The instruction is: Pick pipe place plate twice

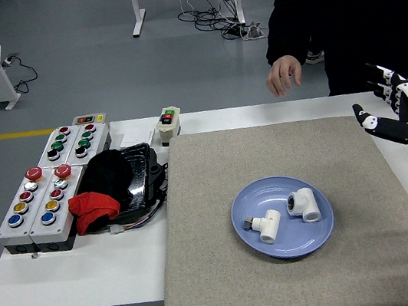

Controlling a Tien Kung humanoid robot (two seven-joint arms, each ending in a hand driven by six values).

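Two white pipe fittings lie on the blue plate (252,201) in the middle of the grey mat: a tee-shaped one (266,226) at the left and an elbow (305,204) at the right. My right hand (385,106) is raised at the right edge of the picture, well away from the plate, fingers spread and holding nothing. The left arm does not show.
A person in black stands at the far side, one hand (283,76) hanging over the table's far edge. Button boxes (40,198), a black tray with black and red cloth (108,185) and a small switch box (169,121) sit at the left.
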